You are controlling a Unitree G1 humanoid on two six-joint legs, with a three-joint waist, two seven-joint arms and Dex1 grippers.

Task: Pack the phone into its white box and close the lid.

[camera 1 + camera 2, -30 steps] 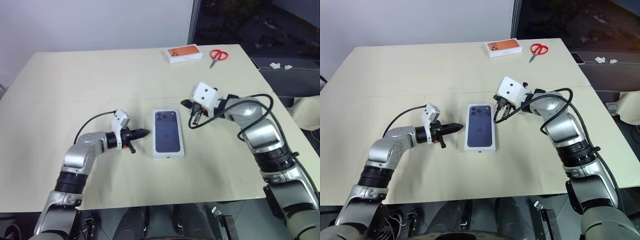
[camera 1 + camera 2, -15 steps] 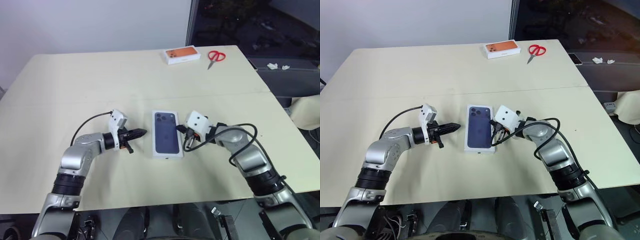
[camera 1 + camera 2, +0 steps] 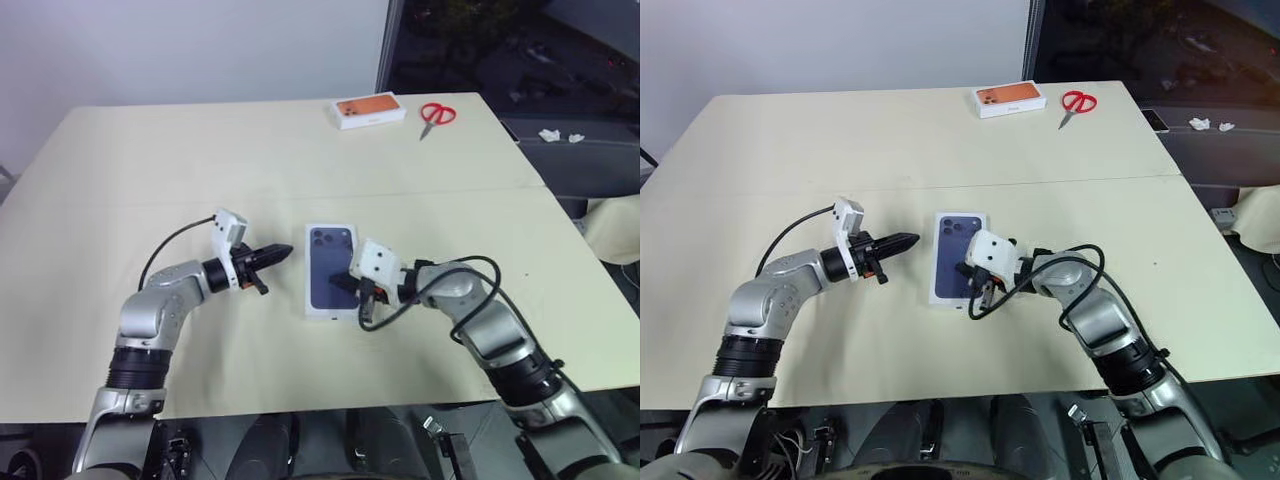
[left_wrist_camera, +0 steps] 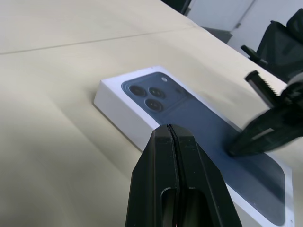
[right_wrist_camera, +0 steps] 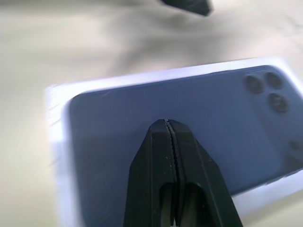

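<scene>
The lid (image 3: 332, 270), its printed dark blue phone picture facing up, sits closed on the white box near the middle of the cream bench (image 3: 150, 170). The right gripper (image 3: 345, 285) has its fingers pressed together, tips over the printed face about midway across the lid. The left gripper (image 3: 280, 253) hovers just beside the lid's left edge, fingers likewise pressed together and holding nothing. At the bench's far side lie an orange-topped box (image 3: 367, 110) and red scissors (image 3: 435, 114).
</scene>
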